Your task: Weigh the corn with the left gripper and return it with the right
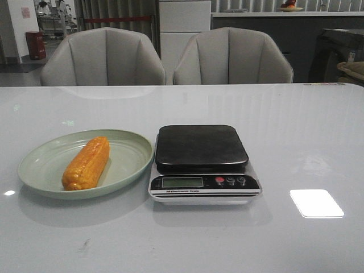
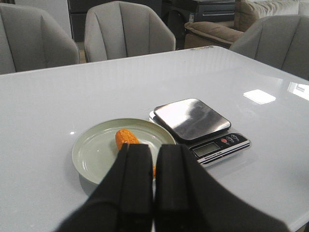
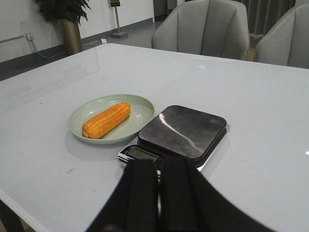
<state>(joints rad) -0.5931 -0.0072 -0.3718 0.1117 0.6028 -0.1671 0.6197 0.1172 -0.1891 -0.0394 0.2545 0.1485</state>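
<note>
The orange-yellow corn (image 1: 86,162) lies in the pale green plate (image 1: 126,142) at the table's left. Right beside the plate stands a kitchen scale (image 1: 201,147) with a dark, bare platform. Neither gripper shows in the front view. In the left wrist view my left gripper (image 2: 154,150) is shut and empty, held above the table short of the plate (image 2: 91,150); its fingers hide part of the corn (image 2: 126,137). In the right wrist view my right gripper (image 3: 158,164) is shut and empty, held above the table in front of the scale (image 3: 183,129), with the corn (image 3: 106,120) beyond.
The scale's display and buttons (image 1: 203,182) face the robot. Two grey chairs (image 1: 102,57) stand behind the table's far edge. A bright light reflection (image 1: 316,203) lies on the glossy white tabletop (image 1: 296,131) at the right.
</note>
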